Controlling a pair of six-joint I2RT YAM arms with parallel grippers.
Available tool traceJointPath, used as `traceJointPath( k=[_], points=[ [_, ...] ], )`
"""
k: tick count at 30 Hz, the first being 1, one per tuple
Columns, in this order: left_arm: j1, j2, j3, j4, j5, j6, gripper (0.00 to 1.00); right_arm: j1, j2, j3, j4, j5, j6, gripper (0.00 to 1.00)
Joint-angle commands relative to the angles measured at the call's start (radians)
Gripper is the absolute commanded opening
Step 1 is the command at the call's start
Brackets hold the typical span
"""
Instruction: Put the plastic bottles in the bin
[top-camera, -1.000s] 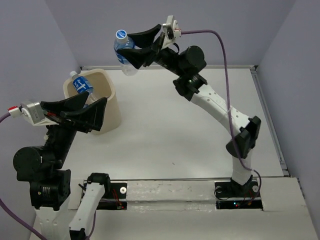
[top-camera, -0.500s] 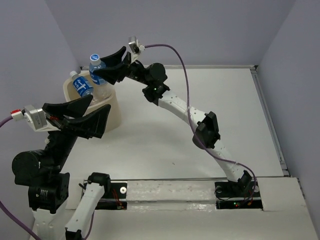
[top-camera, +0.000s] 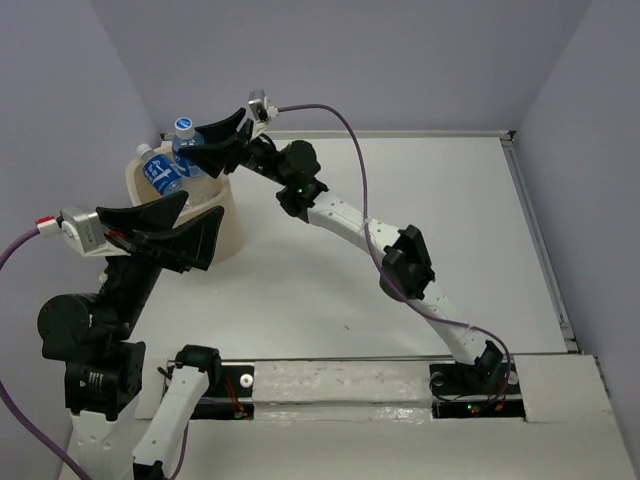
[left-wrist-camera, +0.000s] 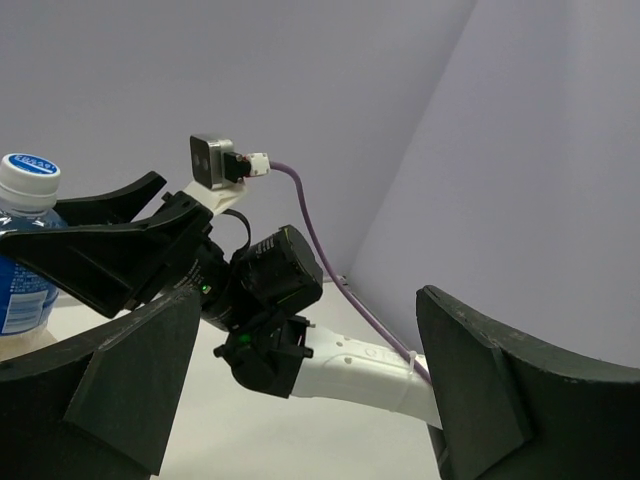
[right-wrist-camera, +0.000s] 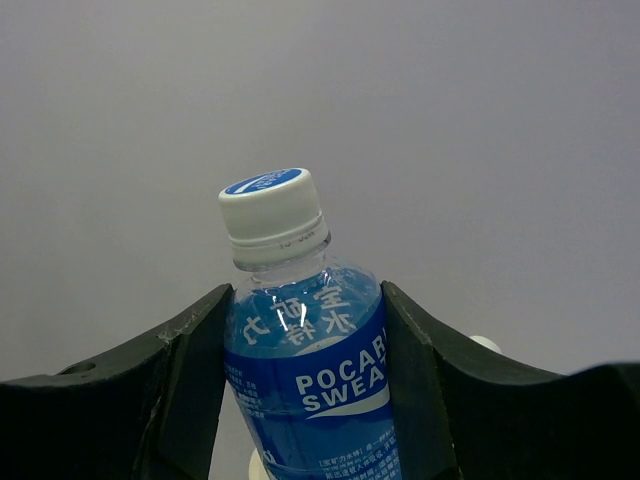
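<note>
My right gripper (top-camera: 200, 150) is shut on a clear plastic bottle (top-camera: 186, 147) with a blue label and white cap, held upright over the mouth of the cream bin (top-camera: 222, 218) at the back left. In the right wrist view the bottle (right-wrist-camera: 305, 350) sits tight between both fingers. A second bottle (top-camera: 160, 172) stands tilted inside the bin, cap up. My left gripper (top-camera: 190, 222) is open and empty, raised just in front of the bin. The left wrist view shows its fingers (left-wrist-camera: 480, 380) wide apart and the held bottle (left-wrist-camera: 25, 250) at the left edge.
The white table (top-camera: 400, 260) stretches to the right of the bin, with a raised rim along its right side (top-camera: 540, 240). Purple walls close the back and sides. My right arm (top-camera: 400, 260) spans diagonally across the table's middle.
My right gripper has carried the bottle left and down from high above the table's back to over the bin. My left gripper has stayed open near the bin's front.
</note>
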Motion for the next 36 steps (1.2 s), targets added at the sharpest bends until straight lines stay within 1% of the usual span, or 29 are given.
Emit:
traceJointPath(
  k=[1, 2, 6, 9, 11, 12, 14, 15, 18, 19, 20, 21, 22, 23, 24, 28, 30, 36],
  points=[
    [-0.009, -0.012, -0.013, 0.054, 0.005, 0.012, 0.99, 0.016, 0.053, 0.002, -0.170, 0.029, -0.107, 0.19],
    [-0.009, -0.010, -0.015, 0.054, 0.007, 0.011, 0.99, 0.016, 0.055, -0.002, -0.179, 0.055, -0.116, 0.20],
    [-0.009, -0.012, -0.012, 0.055, 0.010, 0.011, 0.99, 0.016, 0.061, -0.028, -0.190, 0.072, -0.138, 0.20],
    [-0.009, -0.012, -0.012, 0.054, 0.004, 0.012, 0.99, 0.034, 0.067, -0.052, -0.213, 0.081, -0.158, 0.26],
    [-0.007, -0.010, -0.016, 0.054, 0.001, 0.014, 0.99, 0.047, 0.075, -0.051, -0.266, 0.099, -0.223, 0.33],
    [-0.009, -0.010, -0.018, 0.055, -0.002, 0.014, 0.99, 0.060, 0.079, -0.040, -0.289, 0.119, -0.274, 0.39],
    [-0.009, -0.012, -0.018, 0.054, -0.005, 0.014, 0.99, 0.061, 0.084, -0.055, -0.328, 0.136, -0.303, 0.47],
    [-0.007, -0.012, -0.018, 0.054, -0.008, 0.014, 0.99, 0.061, 0.077, -0.075, -0.322, 0.144, -0.308, 0.54],
    [-0.009, -0.016, -0.018, 0.054, -0.011, 0.015, 0.99, 0.070, 0.014, -0.193, -0.247, 0.161, -0.302, 0.67],
    [-0.009, -0.015, -0.016, 0.052, -0.013, 0.018, 0.99, 0.070, 0.001, -0.210, -0.236, 0.167, -0.303, 0.74],
    [-0.009, -0.015, -0.015, 0.051, -0.014, 0.021, 0.99, 0.070, -0.022, -0.224, -0.239, 0.177, -0.308, 0.77],
    [-0.009, -0.015, -0.013, 0.048, -0.016, 0.021, 0.99, 0.070, -0.032, -0.230, -0.242, 0.187, -0.314, 0.83],
    [-0.009, -0.013, -0.012, 0.046, -0.016, 0.024, 0.99, 0.070, -0.043, -0.232, -0.248, 0.194, -0.332, 0.86],
    [-0.009, -0.012, -0.002, 0.040, -0.019, 0.029, 0.99, 0.070, -0.060, -0.226, -0.277, 0.216, -0.343, 0.92],
    [-0.009, -0.010, 0.002, 0.035, -0.022, 0.034, 0.99, 0.070, -0.068, -0.216, -0.297, 0.226, -0.352, 0.94],
    [-0.009, -0.006, 0.053, -0.004, -0.079, 0.072, 0.99, 0.081, -0.085, -0.147, -0.452, 0.298, -0.414, 0.99],
    [-0.007, -0.006, 0.061, -0.021, -0.094, 0.078, 0.99, 0.090, -0.091, -0.118, -0.492, 0.308, -0.426, 1.00],
    [-0.007, -0.013, 0.062, -0.029, -0.113, 0.081, 0.99, 0.110, -0.147, -0.176, -0.498, 0.305, -0.451, 1.00]
  ],
)
